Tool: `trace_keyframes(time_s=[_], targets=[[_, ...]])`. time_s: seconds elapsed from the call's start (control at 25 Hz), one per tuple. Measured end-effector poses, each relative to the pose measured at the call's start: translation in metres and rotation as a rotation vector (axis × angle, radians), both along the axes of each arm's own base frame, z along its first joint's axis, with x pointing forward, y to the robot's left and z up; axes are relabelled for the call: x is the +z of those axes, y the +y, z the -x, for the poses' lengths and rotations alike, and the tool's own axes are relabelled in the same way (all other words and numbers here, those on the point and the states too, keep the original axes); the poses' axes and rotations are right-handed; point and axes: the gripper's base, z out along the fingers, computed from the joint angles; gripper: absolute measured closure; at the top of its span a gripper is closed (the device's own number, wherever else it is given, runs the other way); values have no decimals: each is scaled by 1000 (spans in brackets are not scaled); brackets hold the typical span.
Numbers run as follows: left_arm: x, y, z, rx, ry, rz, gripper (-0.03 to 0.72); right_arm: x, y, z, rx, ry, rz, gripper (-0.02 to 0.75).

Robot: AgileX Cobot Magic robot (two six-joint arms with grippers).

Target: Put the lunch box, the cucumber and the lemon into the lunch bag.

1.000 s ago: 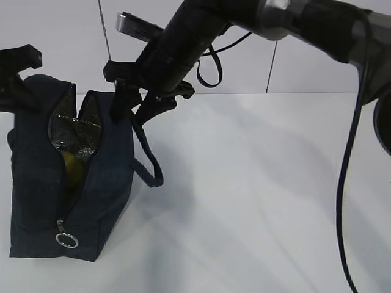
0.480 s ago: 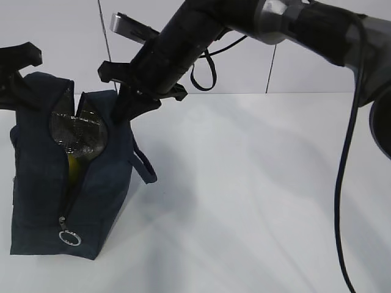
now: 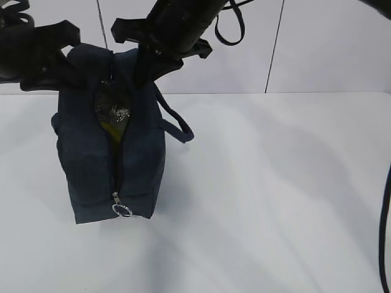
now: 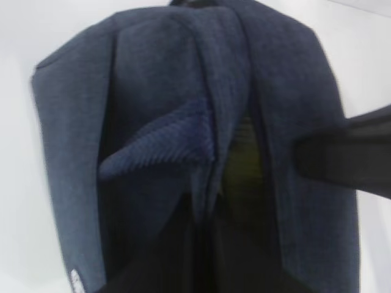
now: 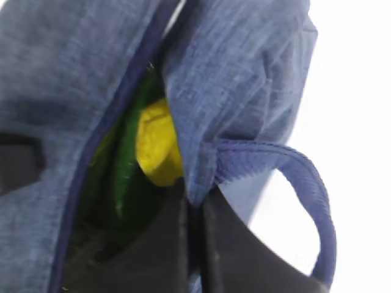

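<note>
The dark navy lunch bag (image 3: 88,165) stands upright, its zipper open at the top, the silver ring pull (image 3: 122,210) low on its front. My left gripper (image 3: 68,64) is shut on the bag's left top edge. My right gripper (image 3: 143,67) is shut on the right top edge beside a loop handle (image 3: 178,127). In the right wrist view the gripper (image 5: 194,244) pinches the fabric (image 5: 244,73). The yellow lemon (image 5: 157,146) and green cucumber (image 5: 125,165) lie inside. The lemon shows through the opening (image 3: 113,129). The left wrist view shows the gripper (image 4: 208,256) on the bag (image 4: 153,79). The lunch box is hidden.
The white table (image 3: 275,195) stretches out to the right of the bag, with a white panelled wall (image 3: 330,43) behind. A black cable (image 3: 385,244) hangs down the right edge of the exterior view.
Both grippers have carried the bag to the right and upward in the view. The opening has been drawn narrower, and the handle now hangs on the bag's right side.
</note>
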Motion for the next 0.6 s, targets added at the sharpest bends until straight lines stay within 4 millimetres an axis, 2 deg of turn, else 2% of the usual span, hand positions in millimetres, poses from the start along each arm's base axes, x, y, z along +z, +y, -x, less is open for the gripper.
trace_keyframes(time_s=[0.2,0.36,0.6], targets=[[8,-20,-4,-35,-13,49,694,9,-19,4,-49,-20,62,729],[2,-36,-10,-66,11,64,694,3,-36,8,-78,8,112,729],[-6,-67,-12,-134,31,73,694,7,-63,15,-114,18,158,729]])
